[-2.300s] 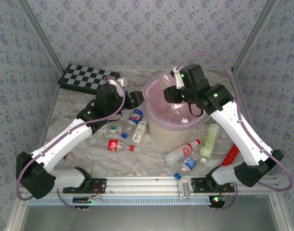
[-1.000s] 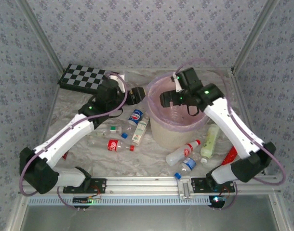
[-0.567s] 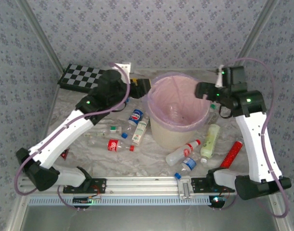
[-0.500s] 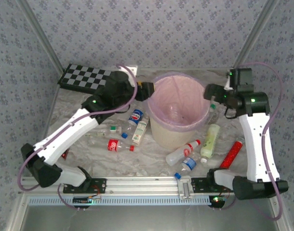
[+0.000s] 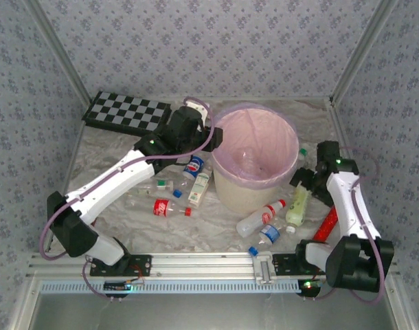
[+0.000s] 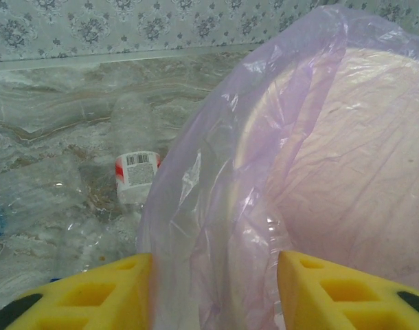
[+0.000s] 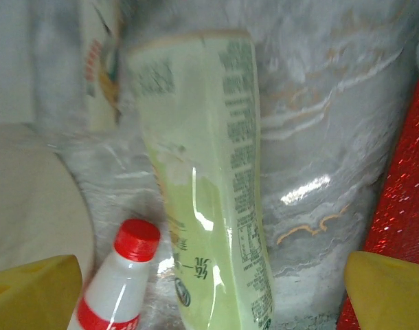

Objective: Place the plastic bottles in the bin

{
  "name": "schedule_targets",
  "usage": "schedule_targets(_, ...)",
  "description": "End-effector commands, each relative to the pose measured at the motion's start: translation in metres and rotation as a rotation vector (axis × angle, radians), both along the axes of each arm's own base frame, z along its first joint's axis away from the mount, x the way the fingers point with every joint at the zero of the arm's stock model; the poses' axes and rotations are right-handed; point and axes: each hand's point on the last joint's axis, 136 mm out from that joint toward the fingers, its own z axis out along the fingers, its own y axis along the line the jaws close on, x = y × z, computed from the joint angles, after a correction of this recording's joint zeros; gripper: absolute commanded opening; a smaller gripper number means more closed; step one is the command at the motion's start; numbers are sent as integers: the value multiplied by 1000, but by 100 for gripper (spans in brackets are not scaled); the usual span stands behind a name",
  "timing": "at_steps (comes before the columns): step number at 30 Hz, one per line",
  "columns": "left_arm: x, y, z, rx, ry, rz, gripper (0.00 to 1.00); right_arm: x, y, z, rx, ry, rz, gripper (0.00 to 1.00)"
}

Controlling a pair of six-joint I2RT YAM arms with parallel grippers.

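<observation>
Pink-lined cream bin (image 5: 242,196), black-and-white chequered board (image 5: 127,112), pale green bottle (image 7: 209,199)

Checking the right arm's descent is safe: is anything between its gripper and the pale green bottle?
Nothing visible does. In the right wrist view the pale green bottle lies uncovered, framed by the open right gripper. A red-capped bottle lies close beside it, a red glittery tube farther off.

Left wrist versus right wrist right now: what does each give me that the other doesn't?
Left wrist: the bin, its bag-lined rim close up between the left jaws, and a clear bottle with a red-and-white label lying beyond it. Right wrist: a pale green bottle, a red-capped bottle and a red glittery tube, ahead of the open right jaws. Both: the marbled table cover and yellow fingers at the bottom corners.
</observation>
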Motion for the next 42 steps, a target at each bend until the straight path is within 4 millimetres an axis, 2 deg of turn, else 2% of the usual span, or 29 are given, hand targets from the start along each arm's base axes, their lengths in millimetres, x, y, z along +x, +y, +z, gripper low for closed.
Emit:
schedule_targets(1, 1, 1, -13, 35, 30, 10, 41, 12, 3, -11, 46, -60, -50, 99)
schedule_targets(9, 7, -1, -8, 30, 25, 28, 30, 1, 8, -42, 59, -13, -52, 80)
schedule_targets(12, 8, 1, -7, 34, 24, 42, 22, -5, 10, -53, 62, 13, -48, 77)
schedule_targets(16, 11, 3, -4, 37, 17, 64, 19, -2, 12, -63, 75, 29, -48, 75)
schedule_targets(21, 14, 8, 1, 44, 4, 93, 17, 5, 12, -68, 72, 23, -47, 68)
schedule_targets(25, 19, 13, 3, 50, -4, 135, 13, 9, 11, -63, 59, 2, -45, 62)
schedule_targets(30, 29, 16, 4, 40, -4, 201, 12, 14, 6, -49, 38, -25, -41, 54)
schedule_targets(35, 34, 12, 5, 39, 6, 216, 12, 24, 3, -19, 39, -91, -42, 45)
schedule_targets(39, 35, 10, 7, 14, -2, 219, 10, 35, -2, 22, 33, -183, -35, 41)
schedule_targets(42, 36, 10, 6, -1, -13, 222, 9, 43, -8, 63, 6, -263, -17, 41)
